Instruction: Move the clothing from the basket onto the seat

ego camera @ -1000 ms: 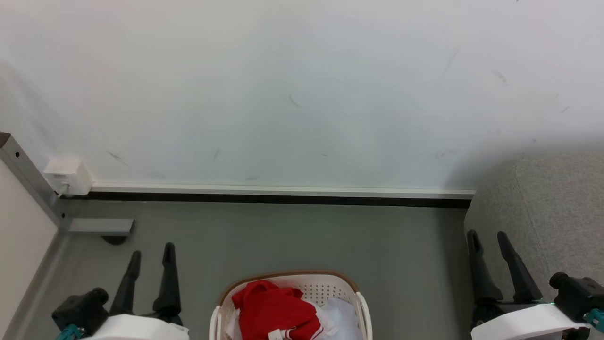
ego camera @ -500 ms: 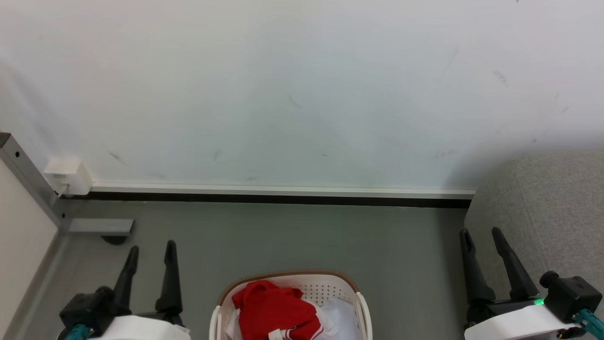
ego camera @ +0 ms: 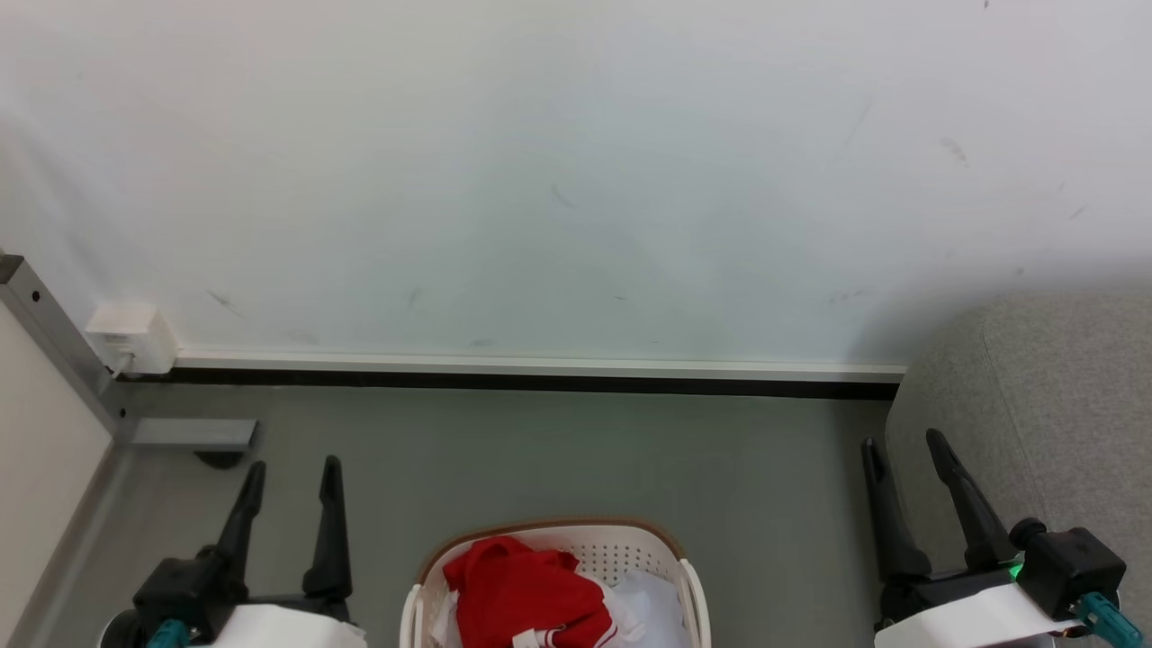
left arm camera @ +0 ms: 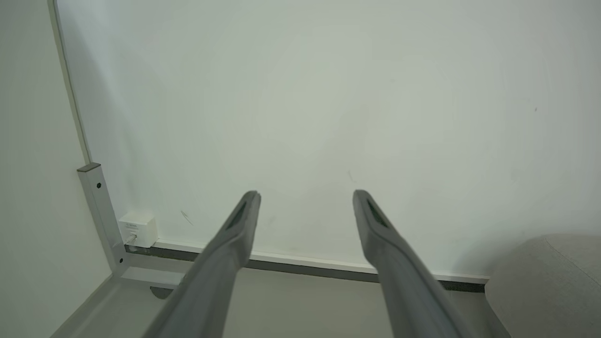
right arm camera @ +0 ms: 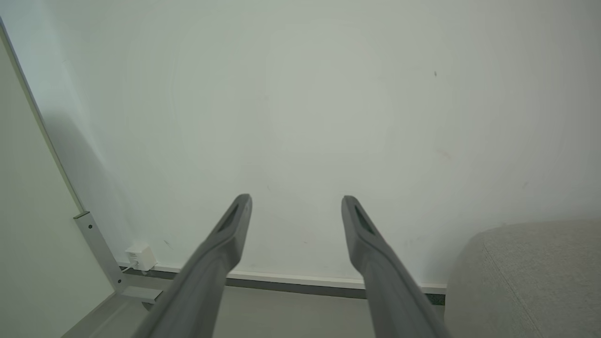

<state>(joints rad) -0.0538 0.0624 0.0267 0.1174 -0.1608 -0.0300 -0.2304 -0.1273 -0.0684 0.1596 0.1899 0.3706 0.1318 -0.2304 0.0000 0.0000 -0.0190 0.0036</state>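
Observation:
A white perforated basket [ego camera: 670, 551] with a tan-brown rim sits on the floor at the bottom centre of the head view. Red clothing [ego camera: 517, 589] with white striped trim lies heaped inside it beside pale white fabric [ego camera: 652, 598]. The light grey seat [ego camera: 1053, 405] rises at the right edge, and also shows as the seat [left arm camera: 549, 277] and the seat [right arm camera: 526, 272] in the wrist views. My left gripper [ego camera: 294, 468] stands open left of the basket, fingers up. My right gripper [ego camera: 902, 441] stands open right of it, in front of the seat's corner. Both wrist views show left gripper [left arm camera: 305, 195] and right gripper [right arm camera: 296, 199] empty.
A white wall [ego camera: 576, 162] with a skirting strip [ego camera: 540, 364] runs across ahead. A small white socket box [ego camera: 130, 335] and a grey metal post [ego camera: 54, 346] with a foot bracket [ego camera: 193, 435] stand at the left corner. Grey floor [ego camera: 585, 450] lies between basket and wall.
Both grippers have shifted slightly: the left one has moved a little right and up, the right one has drifted left and a little up. Basket and clothing have stayed put.

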